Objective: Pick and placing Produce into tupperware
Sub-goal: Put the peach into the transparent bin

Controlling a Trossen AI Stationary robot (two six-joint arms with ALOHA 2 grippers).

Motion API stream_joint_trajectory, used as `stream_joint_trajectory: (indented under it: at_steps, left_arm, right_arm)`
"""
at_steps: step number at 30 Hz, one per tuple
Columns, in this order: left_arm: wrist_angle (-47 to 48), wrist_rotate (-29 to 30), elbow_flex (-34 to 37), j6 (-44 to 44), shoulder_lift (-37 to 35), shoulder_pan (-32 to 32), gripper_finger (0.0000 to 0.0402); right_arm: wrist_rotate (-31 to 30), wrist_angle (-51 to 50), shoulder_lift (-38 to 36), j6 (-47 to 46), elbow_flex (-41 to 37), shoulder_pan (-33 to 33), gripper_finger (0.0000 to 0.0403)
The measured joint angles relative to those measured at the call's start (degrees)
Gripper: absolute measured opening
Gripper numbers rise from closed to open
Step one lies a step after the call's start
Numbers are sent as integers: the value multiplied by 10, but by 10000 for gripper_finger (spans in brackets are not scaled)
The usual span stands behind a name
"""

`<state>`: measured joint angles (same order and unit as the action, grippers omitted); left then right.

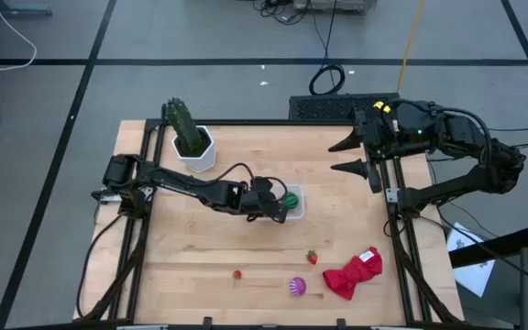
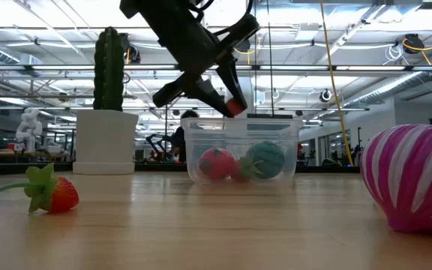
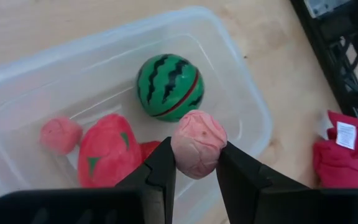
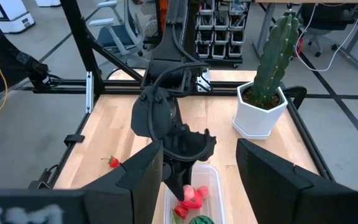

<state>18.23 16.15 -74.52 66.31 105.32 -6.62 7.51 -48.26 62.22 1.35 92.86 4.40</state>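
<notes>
The left end effector [image 3: 194, 171] hangs over the clear tupperware tub [image 3: 241, 74], its two fingers clenched on a pink ball-shaped toy [image 3: 197, 143] held just above the tub's inside. Directly below and ahead of it in the tub lie a green striped watermelon ball [image 3: 169, 87], a red pepper-like piece [image 3: 107, 158] with green marks, and a smaller pink bit [image 3: 61, 135]. In the low view the same pink piece shows between the fingertips above the tub's rim.

Beyond the left end effector, on the wooden surface [image 1: 200, 247], lie two strawberries [image 1: 312, 258] [image 1: 237, 273], a purple striped piece [image 1: 297, 287] and a red cloth [image 1: 354, 273], all well apart from the tub. Behind the arm stands a cactus in a white hexagonal pot [image 1: 191, 142].

The right end effector [image 1: 348, 156] waits at the surface's far right edge with its fingers spread, holding nothing.
</notes>
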Motion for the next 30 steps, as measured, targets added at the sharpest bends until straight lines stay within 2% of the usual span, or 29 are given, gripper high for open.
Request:
stream_joint_trajectory:
  at_steps: [11,30]
  left_arm:
    - [35,6,0,22,1,8,93]
    - [12,2,0,29,6,15,93]
  right_arm:
    - [0,-6,0,0,0,0,196]
    - [0,-24,0,0,0,0,196]
